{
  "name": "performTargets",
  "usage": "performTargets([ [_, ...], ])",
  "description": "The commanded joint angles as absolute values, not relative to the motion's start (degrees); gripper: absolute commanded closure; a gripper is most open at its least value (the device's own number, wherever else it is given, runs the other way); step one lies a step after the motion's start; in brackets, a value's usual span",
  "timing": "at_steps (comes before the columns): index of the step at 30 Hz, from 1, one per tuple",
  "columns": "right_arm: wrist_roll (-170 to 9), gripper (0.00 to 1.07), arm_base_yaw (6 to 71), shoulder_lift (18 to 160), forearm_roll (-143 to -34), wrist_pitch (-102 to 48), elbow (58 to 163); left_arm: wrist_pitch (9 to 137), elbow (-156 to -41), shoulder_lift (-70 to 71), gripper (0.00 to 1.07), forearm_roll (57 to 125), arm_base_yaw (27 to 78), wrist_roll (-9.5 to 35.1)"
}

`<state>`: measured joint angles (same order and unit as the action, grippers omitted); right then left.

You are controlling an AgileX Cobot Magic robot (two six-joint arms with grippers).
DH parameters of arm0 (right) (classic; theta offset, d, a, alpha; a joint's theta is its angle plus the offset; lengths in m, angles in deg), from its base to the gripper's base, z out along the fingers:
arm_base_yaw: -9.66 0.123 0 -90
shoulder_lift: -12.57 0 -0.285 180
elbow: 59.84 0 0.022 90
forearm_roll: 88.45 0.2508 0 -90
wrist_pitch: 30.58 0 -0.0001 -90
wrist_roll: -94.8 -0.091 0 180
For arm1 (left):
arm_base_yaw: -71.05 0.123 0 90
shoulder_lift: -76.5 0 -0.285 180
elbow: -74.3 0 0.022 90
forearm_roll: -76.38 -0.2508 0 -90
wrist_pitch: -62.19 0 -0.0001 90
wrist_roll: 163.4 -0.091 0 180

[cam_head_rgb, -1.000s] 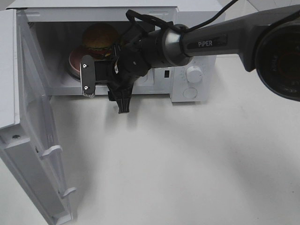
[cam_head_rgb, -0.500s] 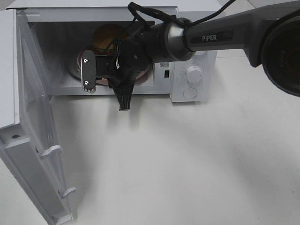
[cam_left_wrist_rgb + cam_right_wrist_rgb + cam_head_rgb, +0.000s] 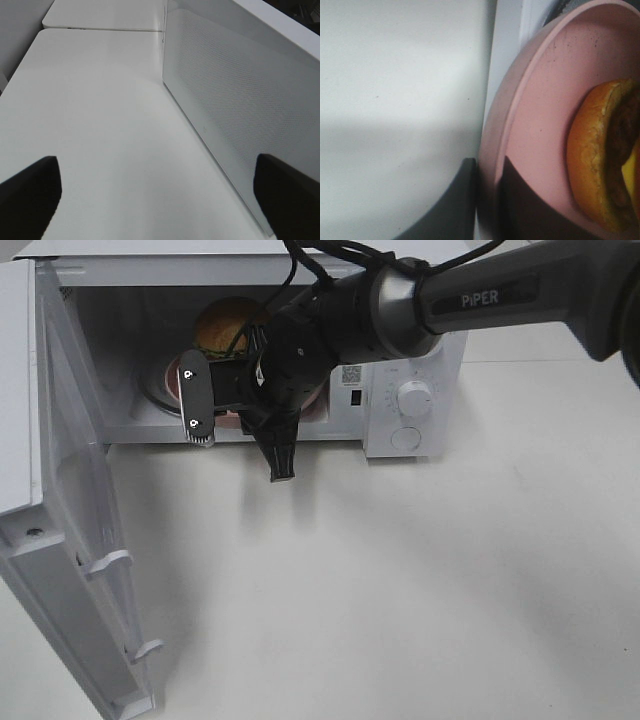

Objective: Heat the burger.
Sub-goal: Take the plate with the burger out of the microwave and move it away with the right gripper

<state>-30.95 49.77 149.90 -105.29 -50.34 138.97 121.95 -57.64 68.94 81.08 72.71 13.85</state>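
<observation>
The burger (image 3: 228, 322), with a golden-brown bun, sits on the pink plate (image 3: 318, 400) inside the open microwave (image 3: 410, 390). My right gripper (image 3: 238, 430) reaches across to the microwave's opening and is shut on the plate's near rim. In the right wrist view the rim of the plate (image 3: 545, 100) runs between the two dark fingers of the gripper (image 3: 487, 200), and the burger (image 3: 600, 155) lies just beyond. The arm hides much of the plate from above. My left gripper (image 3: 157, 170) is open and empty, out of the high view.
The microwave door (image 3: 70, 540) stands swung open at the left; its mesh panel fills the right of the left wrist view (image 3: 240, 110). The control knobs (image 3: 413, 398) are on the microwave's right. White tabletop (image 3: 400, 580) lies in front.
My right gripper has shifted a little to the right at the microwave's opening. The plate and burger have moved right with it, slightly toward the front of the cavity.
</observation>
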Motion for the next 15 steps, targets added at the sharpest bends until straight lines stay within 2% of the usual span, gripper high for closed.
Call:
performTargets([
  [1,-28.7,1.07,49.7,145.4,-106.6,-45.4,135.1,121.7,-57.4,70.0,0.07,81.0,72.8,13.9],
  [15,-28.7,1.07,50.6,140.0,-107.9,-42.2,127.2,121.7,-57.4,70.0,0.07,81.0,72.8,13.9],
])
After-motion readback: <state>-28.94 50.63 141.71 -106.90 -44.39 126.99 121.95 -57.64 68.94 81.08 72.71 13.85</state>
